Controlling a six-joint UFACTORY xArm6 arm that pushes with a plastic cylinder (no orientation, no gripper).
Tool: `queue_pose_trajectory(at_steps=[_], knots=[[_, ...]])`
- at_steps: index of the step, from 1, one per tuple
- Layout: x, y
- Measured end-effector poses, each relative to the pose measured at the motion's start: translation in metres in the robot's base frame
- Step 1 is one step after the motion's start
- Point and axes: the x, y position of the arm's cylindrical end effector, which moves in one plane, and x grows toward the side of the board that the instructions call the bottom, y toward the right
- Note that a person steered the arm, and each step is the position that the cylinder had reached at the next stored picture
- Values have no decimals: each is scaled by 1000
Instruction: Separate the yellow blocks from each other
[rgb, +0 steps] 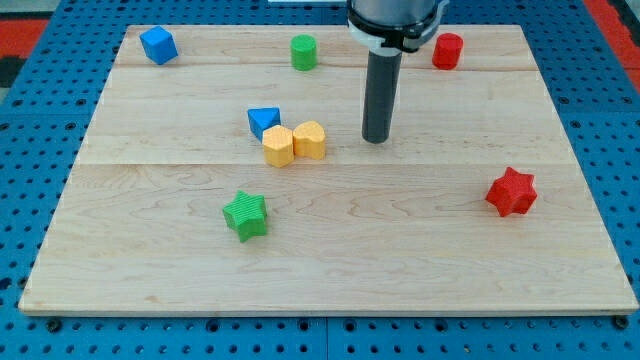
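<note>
The arm enters at the far edge as a broad, dark grey, rounded housing, cut off by the view's top. A thin white ring runs round its lower rim. From under that ring hangs a plain straight rod (380, 95), round in section and dark charcoal, with a dull sheen down its left side. It keeps one width all the way down. My tip (375, 139) is blunt and flat-ended, nearly black.
</note>
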Motion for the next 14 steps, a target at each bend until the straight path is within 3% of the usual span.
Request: queue_pose_trajectory(at_steps=[3, 6, 8, 9, 12, 13, 14], knots=[[36, -10], [40, -11], [78, -72], [78, -73], [5, -108], [-5, -149], [9, -153]])
